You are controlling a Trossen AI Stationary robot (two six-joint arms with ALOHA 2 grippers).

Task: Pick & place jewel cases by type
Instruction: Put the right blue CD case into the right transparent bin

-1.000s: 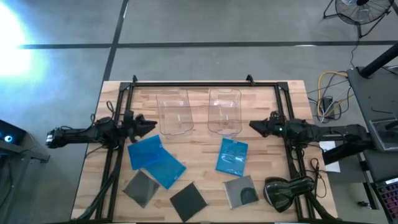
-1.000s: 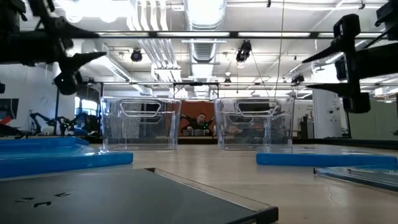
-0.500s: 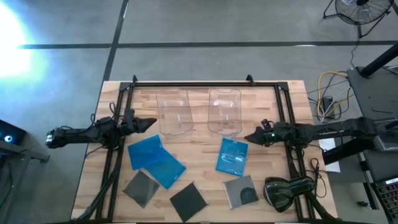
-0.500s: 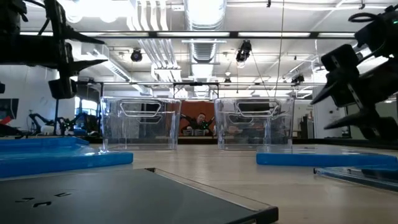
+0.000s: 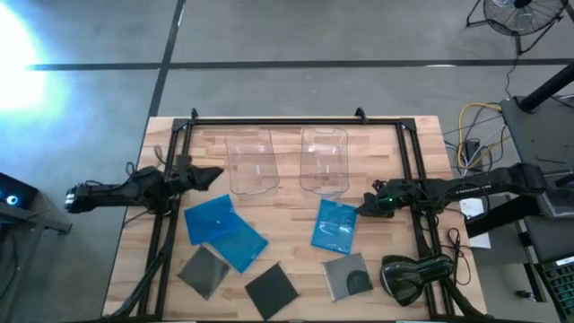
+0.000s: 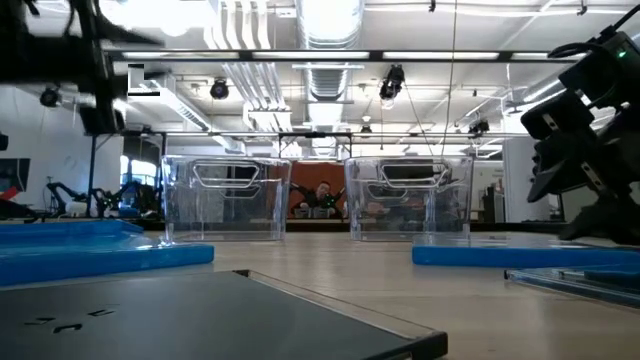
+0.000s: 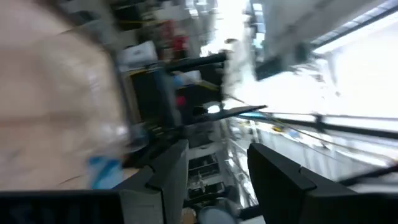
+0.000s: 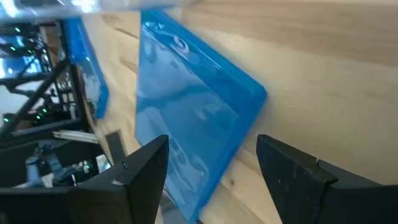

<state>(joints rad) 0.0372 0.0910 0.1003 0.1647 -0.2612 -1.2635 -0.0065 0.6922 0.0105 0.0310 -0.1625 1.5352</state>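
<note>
Right gripper (image 5: 363, 207) is low over the table, just beside the right edge of the lone blue case (image 5: 334, 224), near that case's top corner. In the right wrist view the blue case (image 8: 193, 118) fills the space ahead of the two fingers (image 8: 140, 171), lying flat on the wood, and the jaws are spread wide, wider than the case's near corner. Nothing is between them; whether a fingertip touches the case cannot be told. In the low view the right gripper (image 6: 590, 150) hangs above that blue case (image 6: 500, 255), which lies flat on the table (image 5: 296, 260).

Left gripper (image 5: 211, 176) sits at the table's left side, just left of the left bin (image 5: 249, 161) and above the two overlapping blue cases (image 5: 220, 231). The left wrist view is blurred, but the two fingers (image 7: 168, 174) stand apart with a clear gap and nothing in it.

Both clear bins, left and right (image 5: 324, 160), stand side by side at the back of the table. The three dark cases lie along the front: one at the left (image 5: 203, 269), one in the middle (image 5: 272, 289), one at the right (image 5: 347, 276) just below the lone blue case. A bulky black device (image 5: 414, 276) sits at the front right corner, beside the right dark case.
</note>
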